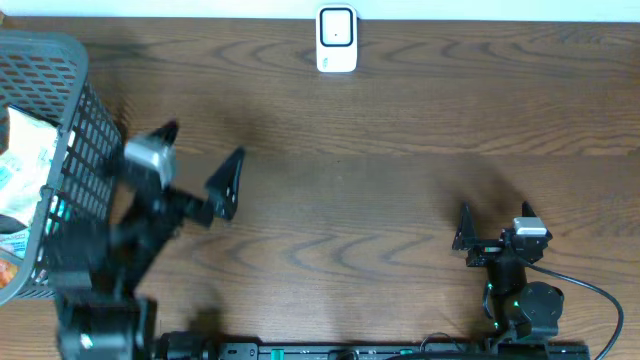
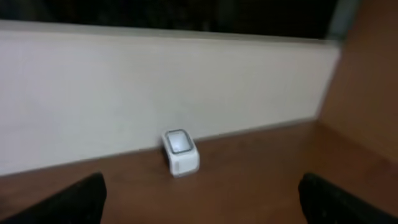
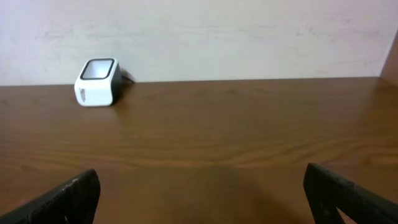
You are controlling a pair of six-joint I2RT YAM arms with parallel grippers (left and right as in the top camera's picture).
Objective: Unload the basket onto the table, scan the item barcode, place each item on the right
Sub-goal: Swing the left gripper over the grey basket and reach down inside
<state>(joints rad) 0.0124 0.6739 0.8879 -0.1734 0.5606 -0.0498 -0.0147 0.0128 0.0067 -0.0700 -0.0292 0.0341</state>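
Observation:
A white barcode scanner (image 1: 337, 40) with a dark window stands at the table's far edge by the wall. It also shows as the scanner (image 2: 180, 151) in the left wrist view and the scanner (image 3: 97, 82) in the right wrist view. Packaged items (image 1: 22, 165) lie in a black mesh basket (image 1: 85, 130) at the left; no barcode shows. My left gripper (image 1: 197, 160) hangs open beside the basket, nothing between its fingers (image 2: 71, 202). My right gripper (image 1: 495, 222) is open and empty near the front right, its fingers (image 3: 65, 200) wide apart.
The brown wooden table (image 1: 380, 150) runs from the basket to the right edge. A white wall (image 3: 217, 37) stands just behind the scanner. The arm bases (image 1: 520, 310) and a dark rail sit along the front edge.

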